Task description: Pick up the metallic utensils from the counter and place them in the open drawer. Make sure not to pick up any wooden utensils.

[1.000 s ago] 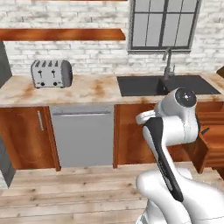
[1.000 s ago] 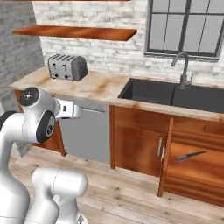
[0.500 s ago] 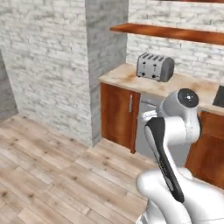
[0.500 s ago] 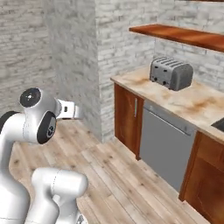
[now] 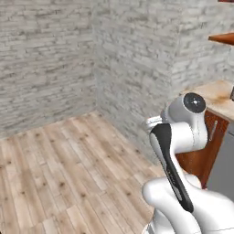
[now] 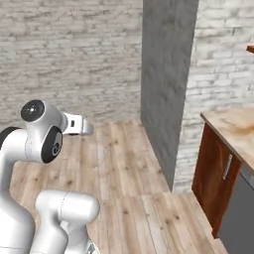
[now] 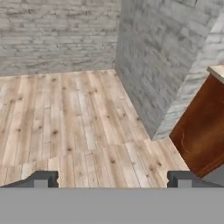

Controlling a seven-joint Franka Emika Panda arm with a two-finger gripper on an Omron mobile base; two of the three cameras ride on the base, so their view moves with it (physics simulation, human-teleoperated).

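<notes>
We see the gripper (image 7: 112,179) in the hand view with its two dark fingertips (image 7: 40,179) spread far apart, one at each lower side. The jaws are released; nothing lies between them and nothing touches them. Past the tips lies the plank floor (image 7: 74,127).

The arm is folded close to its base. In the left base view the dark-striped forearm (image 5: 170,169) rises steeply to a round joint (image 5: 194,103) at its top. In the right base view the hand end (image 6: 79,124) projects level from the upper joint (image 6: 33,111), pointing toward the grey brick pillar (image 6: 166,84).

We take the grey brick pillar as the landmark. One counter end (image 6: 233,129), beige with orange marbling, sits directly to the right of the pillar in the right base view, on one reddish wood cabinet (image 6: 214,173). We count one vertical silver handle (image 6: 227,166) on that cabinet door. One grey appliance front (image 6: 240,218) adjoins the cabinet on the side away from the pillar. The visible stretch of counter carries no utensil that we can make out. One edge of a wooden shelf (image 5: 222,37) shows above the counter in the left base view.

A second brick wall (image 6: 69,54) stands behind the pillar, beyond the floor.
</notes>
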